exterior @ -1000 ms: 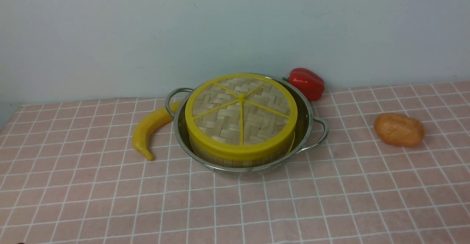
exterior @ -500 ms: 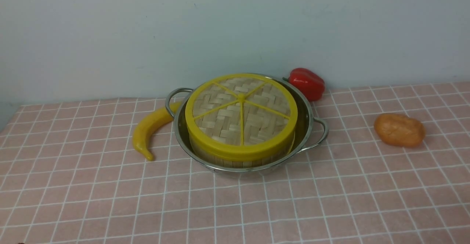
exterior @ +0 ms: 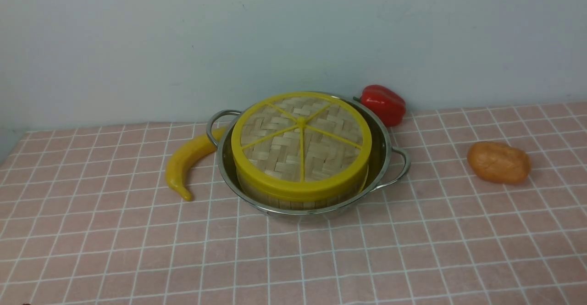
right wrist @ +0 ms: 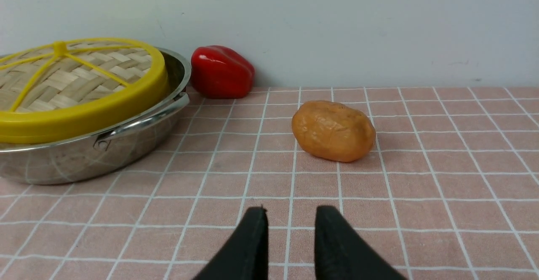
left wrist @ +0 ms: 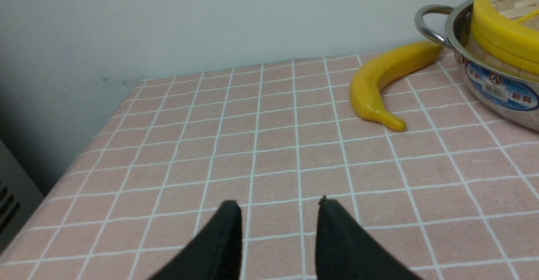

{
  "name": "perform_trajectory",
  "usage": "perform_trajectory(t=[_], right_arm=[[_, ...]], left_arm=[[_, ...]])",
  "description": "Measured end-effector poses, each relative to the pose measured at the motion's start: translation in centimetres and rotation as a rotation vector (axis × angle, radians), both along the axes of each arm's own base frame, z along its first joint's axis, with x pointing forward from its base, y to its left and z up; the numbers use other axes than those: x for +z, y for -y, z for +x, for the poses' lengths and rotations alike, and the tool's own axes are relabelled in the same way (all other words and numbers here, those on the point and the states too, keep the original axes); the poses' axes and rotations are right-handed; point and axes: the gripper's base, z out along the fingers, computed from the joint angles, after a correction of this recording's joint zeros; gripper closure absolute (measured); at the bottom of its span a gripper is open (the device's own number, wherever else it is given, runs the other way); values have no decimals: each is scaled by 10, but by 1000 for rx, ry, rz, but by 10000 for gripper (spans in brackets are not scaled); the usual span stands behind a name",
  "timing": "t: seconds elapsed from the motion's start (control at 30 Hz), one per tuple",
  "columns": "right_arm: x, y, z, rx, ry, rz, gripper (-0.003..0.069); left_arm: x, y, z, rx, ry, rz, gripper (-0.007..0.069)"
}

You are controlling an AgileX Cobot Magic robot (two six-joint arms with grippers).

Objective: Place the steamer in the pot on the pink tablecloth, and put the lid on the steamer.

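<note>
Behind the surface a plain pale wall runs across the front view, and the pink tablecloth [exterior: 137, 259] with its white grid covers everything below it. Near the middle the pot [exterior: 384, 145] stands on the cloth, with the steamer [exterior: 293, 199] set inside it and the lid [exterior: 300, 142] lying flat on the steamer, its yellow spokes meeting at the hub. A yellow banana [exterior: 185, 163] lies just beside the pot on the robot's left, its upper end at the pot's looped handle. A red pepper [exterior: 383, 104] sits against the wall behind the pot, and an orange-brown potato [exterior: 498, 162] lies apart on the robot's right. Neither arm shows in this view.

From the left wrist view, the left gripper [left wrist: 280, 204] has its jaws spread with a clear gap of bare cloth between them, pinching nothing. The banana [left wrist: 387, 76] lies ahead of it, and the pot [left wrist: 501, 90] carries a blue label on its wall, with the lid's yellow rim [left wrist: 501, 31] above it.

From the right wrist view, the right gripper [right wrist: 290, 212] also has its jaws parted over bare cloth and empty. The potato [right wrist: 332, 130] lies ahead of it, the pepper [right wrist: 221, 71] against the wall, and the covered pot [right wrist: 105, 149] off to one side.
</note>
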Motion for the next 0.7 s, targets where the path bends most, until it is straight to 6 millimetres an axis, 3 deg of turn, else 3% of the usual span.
perform_trajectory(t=[0.7], right_arm=[[0,0,0,0,0,0,419]], left_arm=[[0,0,0,0,0,0,382]])
